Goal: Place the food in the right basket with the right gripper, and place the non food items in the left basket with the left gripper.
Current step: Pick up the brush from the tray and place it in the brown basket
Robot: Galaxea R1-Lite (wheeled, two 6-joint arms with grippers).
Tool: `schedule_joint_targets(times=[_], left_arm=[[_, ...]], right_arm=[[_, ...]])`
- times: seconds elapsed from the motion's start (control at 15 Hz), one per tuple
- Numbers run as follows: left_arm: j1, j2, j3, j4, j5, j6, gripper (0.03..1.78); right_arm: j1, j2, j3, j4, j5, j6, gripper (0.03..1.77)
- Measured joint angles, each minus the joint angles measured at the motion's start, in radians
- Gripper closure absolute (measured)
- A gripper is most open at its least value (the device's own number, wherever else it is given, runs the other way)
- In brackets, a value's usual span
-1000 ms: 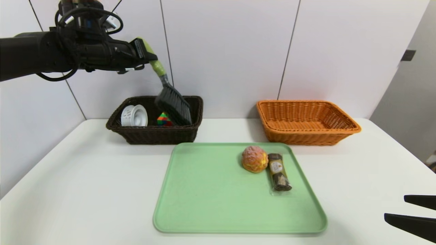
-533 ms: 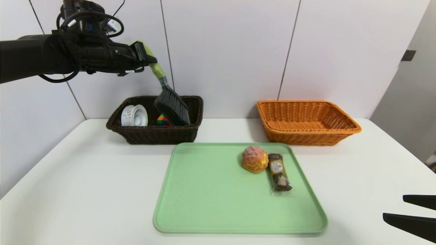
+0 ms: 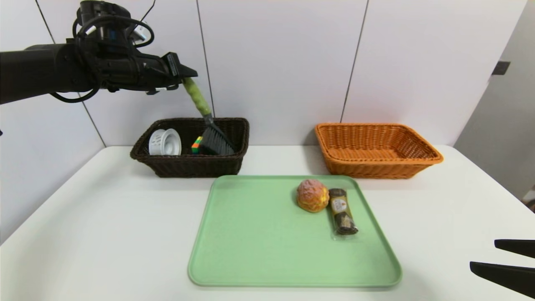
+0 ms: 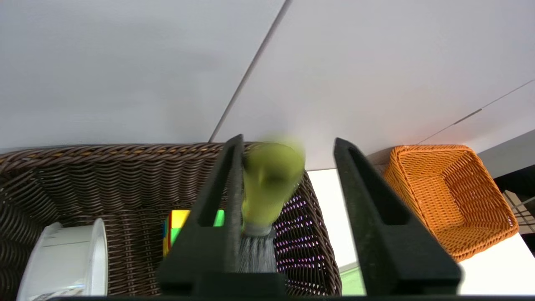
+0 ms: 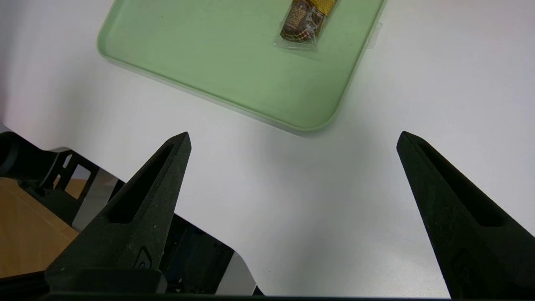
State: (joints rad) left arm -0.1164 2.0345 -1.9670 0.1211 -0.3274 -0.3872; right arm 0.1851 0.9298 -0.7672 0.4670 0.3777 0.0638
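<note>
The left jaws (image 4: 288,156) stand parted around the brush (image 3: 197,97), gripping nothing firmly, over the dark basket (image 3: 196,166); its tall handle could topple outward on release; the right jaws (image 5: 294,133) wait wide and empty over the worktop (image 5: 309,209)

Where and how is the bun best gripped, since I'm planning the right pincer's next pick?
Probably around the middle of the bun, from above, fingers toward its near and far sides: it is round, and the wrapped snack crowds its right side.

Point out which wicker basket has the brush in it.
The dark brown basket, on the robot's left; the green-handled brush dips into it, unlike the orange one.
</note>
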Motion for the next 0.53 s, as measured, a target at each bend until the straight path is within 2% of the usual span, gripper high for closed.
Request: schedule_joint_targets(times=[0.27,0.53], left_arm=[[0.005,-0.001,0.0,-0.002,0.003,0.0,0.63],[0.013,-0.015,0.0,-0.002,0.004,0.0,0.42]], right_arm=[[0.0,0.001,-0.001,0.0,0.0,0.0,0.1],[0.0,0.0,-0.001,0.0,0.001,0.0,0.1]])
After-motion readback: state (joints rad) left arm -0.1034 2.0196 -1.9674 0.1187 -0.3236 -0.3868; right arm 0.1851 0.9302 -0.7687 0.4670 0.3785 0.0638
